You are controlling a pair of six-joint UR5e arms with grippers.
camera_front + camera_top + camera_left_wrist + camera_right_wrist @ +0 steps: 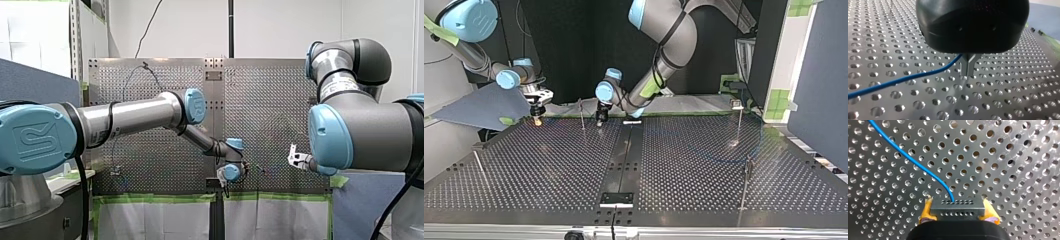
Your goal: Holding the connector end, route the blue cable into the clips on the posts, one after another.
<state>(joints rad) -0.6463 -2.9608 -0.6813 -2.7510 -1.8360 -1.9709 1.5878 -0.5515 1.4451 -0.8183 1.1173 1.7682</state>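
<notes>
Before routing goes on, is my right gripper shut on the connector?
Shut: right gripper, its yellow pads clamping both ends of the grey connector with blue cable.

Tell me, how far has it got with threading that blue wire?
About halfway. Done: my right gripper holds the connector, yellow pads on both sides. In hand: my left gripper is shut on the blue cable low over the table. Left: the clips on the two left-hand posts; in the top view the two right-hand posts already carry cable.

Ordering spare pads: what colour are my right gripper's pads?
Yellow pads, best seen in the right wrist view.
</notes>
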